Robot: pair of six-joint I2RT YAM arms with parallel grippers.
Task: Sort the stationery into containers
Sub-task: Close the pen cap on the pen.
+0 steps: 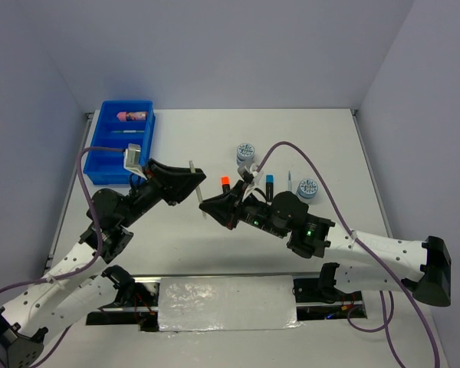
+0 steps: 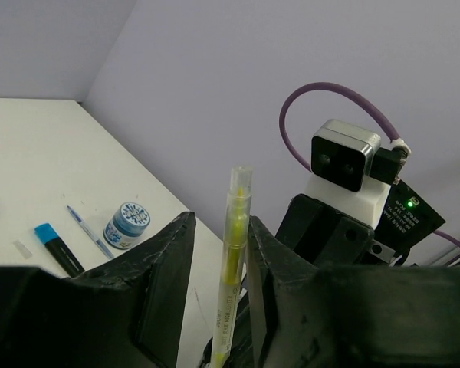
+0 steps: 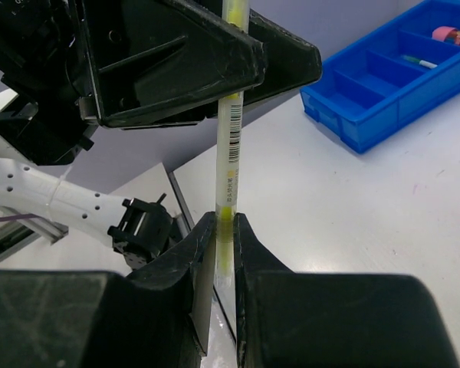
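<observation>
A translucent yellow highlighter (image 1: 192,169) stands upright above the table between my two grippers. My right gripper (image 3: 224,218) is shut on its lower end (image 3: 230,153). My left gripper (image 2: 220,220) is open around its upper part (image 2: 234,245), with a gap showing between the pen and one finger (image 2: 169,253). The blue tray (image 1: 100,165) lies at the far left and holds a pink cylinder (image 1: 133,116) and a thin pen (image 1: 130,132). In the right wrist view the blue tray (image 3: 368,126) shows the same pink cylinder (image 3: 448,34).
On the table behind the grippers lie an orange-capped marker (image 1: 225,184), a blue-capped marker (image 1: 269,184), a thin pen (image 1: 290,181) and two small jars with patterned lids (image 1: 246,152) (image 1: 307,188). The left wrist view shows one small jar near the blue-capped marker (image 2: 57,247).
</observation>
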